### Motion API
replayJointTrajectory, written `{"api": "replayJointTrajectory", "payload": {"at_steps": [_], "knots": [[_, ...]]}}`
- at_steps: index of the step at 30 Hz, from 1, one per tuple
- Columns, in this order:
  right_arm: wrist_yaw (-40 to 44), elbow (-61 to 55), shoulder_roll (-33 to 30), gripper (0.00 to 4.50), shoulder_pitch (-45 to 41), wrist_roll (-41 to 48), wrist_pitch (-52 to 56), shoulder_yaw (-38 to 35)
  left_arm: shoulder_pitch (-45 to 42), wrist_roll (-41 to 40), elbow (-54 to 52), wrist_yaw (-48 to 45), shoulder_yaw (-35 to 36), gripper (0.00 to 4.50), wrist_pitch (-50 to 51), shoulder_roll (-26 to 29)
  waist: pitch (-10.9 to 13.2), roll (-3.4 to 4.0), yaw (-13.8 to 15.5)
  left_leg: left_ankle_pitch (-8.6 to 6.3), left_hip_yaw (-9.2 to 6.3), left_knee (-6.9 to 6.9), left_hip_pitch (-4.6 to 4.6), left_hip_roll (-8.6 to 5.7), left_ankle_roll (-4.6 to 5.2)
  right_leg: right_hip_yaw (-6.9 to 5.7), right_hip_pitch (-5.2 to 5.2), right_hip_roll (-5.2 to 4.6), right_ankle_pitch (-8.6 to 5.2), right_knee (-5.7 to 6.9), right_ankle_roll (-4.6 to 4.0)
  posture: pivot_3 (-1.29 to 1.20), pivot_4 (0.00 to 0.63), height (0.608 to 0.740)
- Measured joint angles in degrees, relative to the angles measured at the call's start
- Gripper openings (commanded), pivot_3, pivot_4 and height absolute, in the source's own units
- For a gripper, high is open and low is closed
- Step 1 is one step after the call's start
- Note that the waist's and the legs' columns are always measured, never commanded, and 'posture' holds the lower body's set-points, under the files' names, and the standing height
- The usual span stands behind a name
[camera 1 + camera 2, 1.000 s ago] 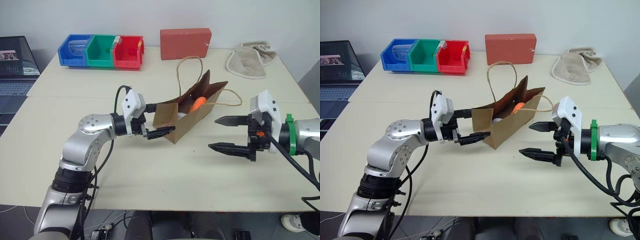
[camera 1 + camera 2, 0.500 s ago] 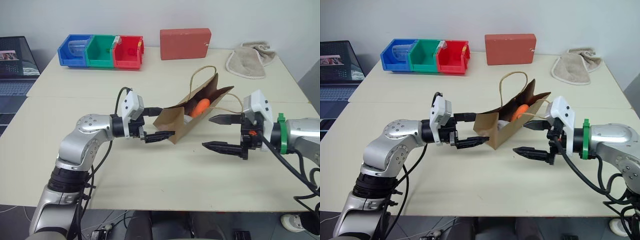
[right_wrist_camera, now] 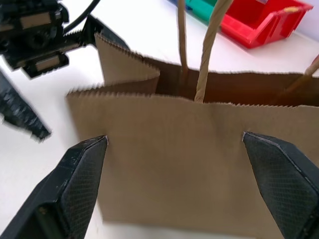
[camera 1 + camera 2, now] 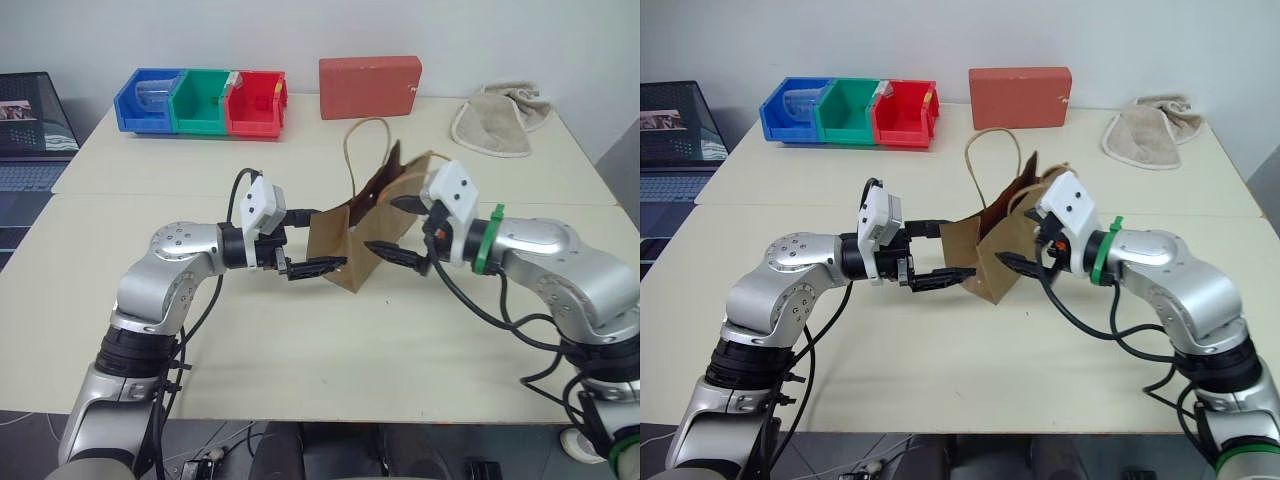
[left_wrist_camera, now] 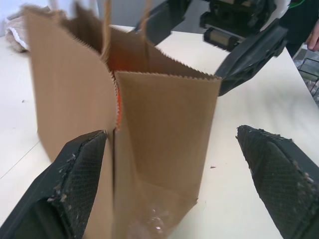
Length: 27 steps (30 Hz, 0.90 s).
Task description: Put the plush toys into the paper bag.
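- At the far left edge of the cream surface [image 4: 300, 350], a laptop [image 4: 30, 130] sits with its lid open.
- Along the back, three joined bins [image 4: 203, 101] stand in a row: blue, green, red.
- The left gripper [image 4: 315, 240] reaches in from the left with its two black fingers wide apart. One finger lies along the near end of the paper bag [image 4: 345, 240], low by the bag's bottom corner, the other off to the side, clear of the paper. I cannot tell whether the first actually presses the paper.
- The paper bag stands tilted near the middle of the surface, mouth up, one cord handle arching above it.
- In the left wrist view a strip of orange [image 5: 118, 107] shows in the gap at the bag's side fold, so the carrot toy seems to be inside. The white toy cannot be made out.
- Behind the bag, at the back edge, a red box [image 4: 370, 86] stands upright.
- The right gripper [image 4: 397, 228] comes in from the right, fingers also spread wide, straddling the bag's broad side. Its wrist view shows a finger [image 3: 75, 184] at each side of that brown wall. Nothing is pinched between them.
- At the back right corner lies a beige folded cloth [image 4: 500, 118].
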Motion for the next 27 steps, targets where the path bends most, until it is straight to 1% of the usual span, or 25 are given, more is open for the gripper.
{"api": "replayJointTrajectory", "payload": {"at_steps": [8, 13, 18, 19, 20, 27], "knots": [[-1.8, 1.6, 4.0, 4.5, -0.5, -5.0, -0.9, 1.9, 0.0, 0.3, -0.2, 2.3, -0.1, 4.48, 0.0, -2.1, 0.0, 0.0, 0.0, 0.0, -0.01, 0.01, 0.0, 0.0, 0.0, -0.01, 0.0, 0.0, 0.0, 0.03, -0.01, 0.0, 0.15, 0.74], [-1.7, 1.6, 4.6, 4.5, -0.5, -7.4, -1.9, 2.8, 0.0, 0.8, -0.1, 4.7, -0.2, 4.48, 0.1, -4.3, 0.0, 0.0, 0.0, 0.0, -0.01, 0.01, 0.0, -0.01, 0.0, -0.01, 0.0, 0.0, 0.0, 0.04, -0.01, 0.0, 0.15, 0.74], [-1.3, 1.6, 5.1, 4.5, -0.5, -9.2, -2.3, 3.7, 0.0, 0.9, 0.0, 4.8, -0.2, 4.48, 0.2, -4.7, 0.0, 0.0, 0.0, 0.0, -0.02, 0.01, 0.0, -0.01, 0.0, -0.02, 0.0, 0.0, 0.01, 0.05, -0.01, 0.0, 0.15, 0.74], [-1.2, 1.6, 5.1, 4.5, -0.5, -9.2, -2.3, 3.7, 0.0, 1.0, 0.1, 4.8, -0.2, 4.09, 0.1, -4.8, 0.0, 0.0, 0.0, 0.0, -0.02, 0.01, 0.0, -0.01, 0.0, -0.02, 0.0, 0.0, 0.01, 0.05, -0.01, 0.0, 0.15, 0.74], [-1.1, 1.6, 5.1, 4.5, -0.5, -9.3, -2.3, 3.7, 0.0, 1.1, 0.2, 4.9, -0.2, 3.92, 0.1, -4.8, 0.0, 0.0, 0.0, 0.0, -0.02, 0.01, 0.01, -0.01, 0.0, -0.02, 0.0, 0.0, 0.01, 0.06, -0.01, 0.0, 0.15, 0.74], [0.7, 1.1, 3.7, 4.5, -0.4, -10.1, -2.3, 3.5, 0.1, 2.6, 2.1, 4.9, -0.6, 1.77, -1.0, -4.9, 0.0, 0.01, 0.0, 0.0, -0.02, 0.02, 0.01, -0.01, 0.0, -0.02, 0.01, 0.0, 0.01, 0.05, -0.01, 0.0, 0.15, 0.74]]}}
